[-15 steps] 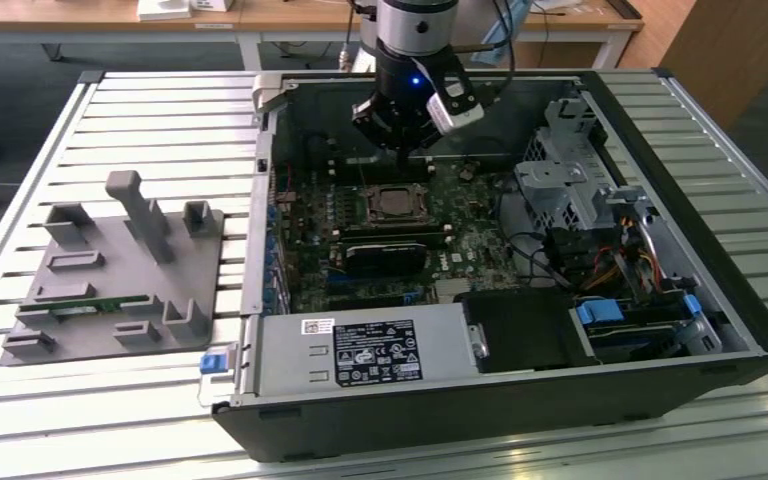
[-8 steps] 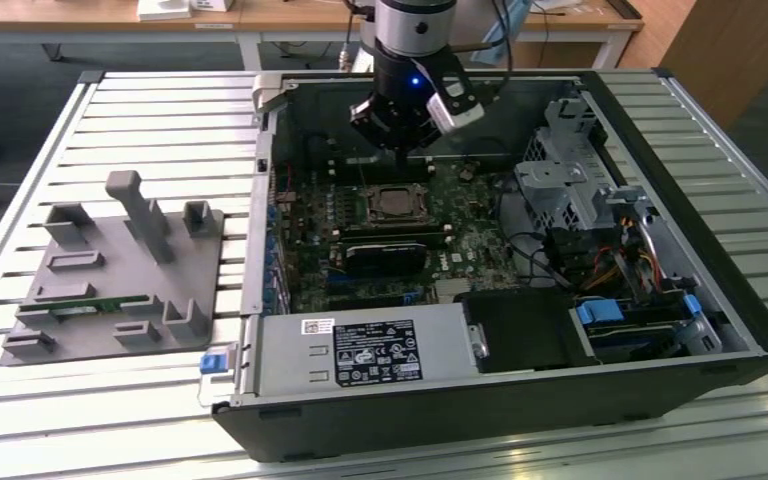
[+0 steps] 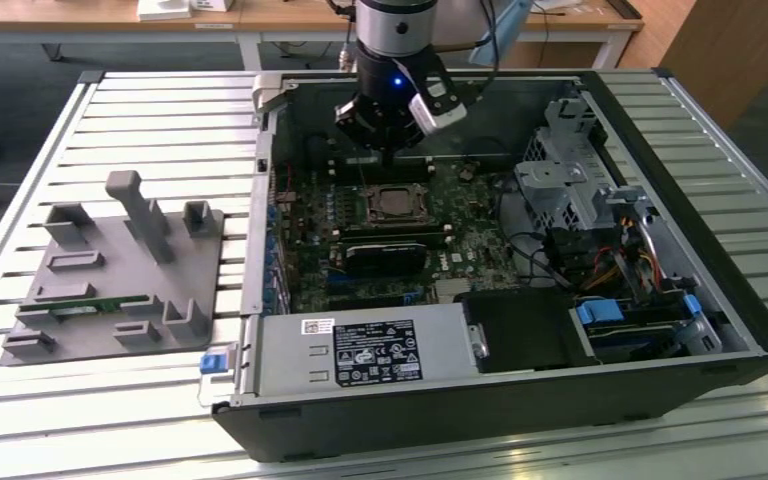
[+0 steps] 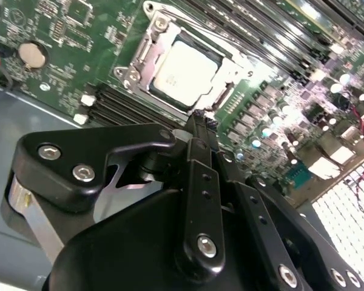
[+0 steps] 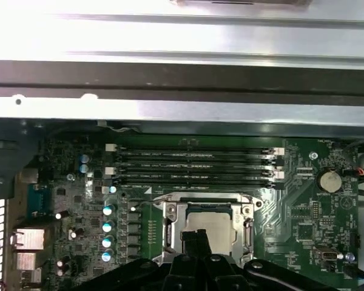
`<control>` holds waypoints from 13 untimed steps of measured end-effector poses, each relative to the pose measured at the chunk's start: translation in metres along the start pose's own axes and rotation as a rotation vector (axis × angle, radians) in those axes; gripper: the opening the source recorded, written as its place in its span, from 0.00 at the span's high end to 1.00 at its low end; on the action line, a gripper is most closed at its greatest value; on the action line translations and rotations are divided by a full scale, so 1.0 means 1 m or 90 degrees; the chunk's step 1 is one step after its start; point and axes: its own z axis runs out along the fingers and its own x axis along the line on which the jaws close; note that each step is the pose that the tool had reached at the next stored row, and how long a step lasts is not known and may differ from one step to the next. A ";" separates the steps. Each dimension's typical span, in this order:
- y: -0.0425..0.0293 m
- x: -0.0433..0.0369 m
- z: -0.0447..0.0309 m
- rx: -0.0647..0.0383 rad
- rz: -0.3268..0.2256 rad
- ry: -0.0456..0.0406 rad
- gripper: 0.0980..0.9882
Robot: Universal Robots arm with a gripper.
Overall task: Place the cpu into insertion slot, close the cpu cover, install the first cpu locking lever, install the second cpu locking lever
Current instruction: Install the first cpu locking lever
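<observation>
Cpu (image 4: 185, 70) sits in insertion slot (image 4: 170, 102), cpu cover (image 4: 139, 57) down, locking unclear; gripper (image 3: 387, 150) at its twelve o'clock in the exterior view, closed, empty.

Robotics lab workstation. An open black desktop computer case (image 3: 491, 400) lies on a white slatted metal table (image 3: 157, 110), directly beneath the jaws of the gripper (image 3: 381, 152). A grey moulded parts fixture (image 3: 117, 270) sits well aside of them. Light wooden desks (image 3: 291, 15) stand beyond them.
</observation>
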 end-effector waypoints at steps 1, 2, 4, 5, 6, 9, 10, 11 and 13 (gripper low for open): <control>0.0000 0.0023 -0.0001 0.000 0.000 0.0000 0.99; 0.0000 0.0061 0.0000 0.000 0.000 0.0000 0.99; 0.0000 0.0115 -0.0001 0.000 0.000 0.0000 0.99; 0.0000 0.0143 0.0000 0.000 0.000 0.0000 0.99; 0.0000 0.0172 -0.0001 0.000 0.000 0.0000 0.99; 0.0000 0.0238 -0.0001 0.000 0.000 -0.0001 0.99; 0.0000 0.0255 -0.0001 0.000 0.000 0.0000 0.99; 0.0000 0.0274 -0.0001 0.000 0.000 0.0000 0.99; 0.0002 0.0304 0.0001 0.000 0.000 -0.0001 0.99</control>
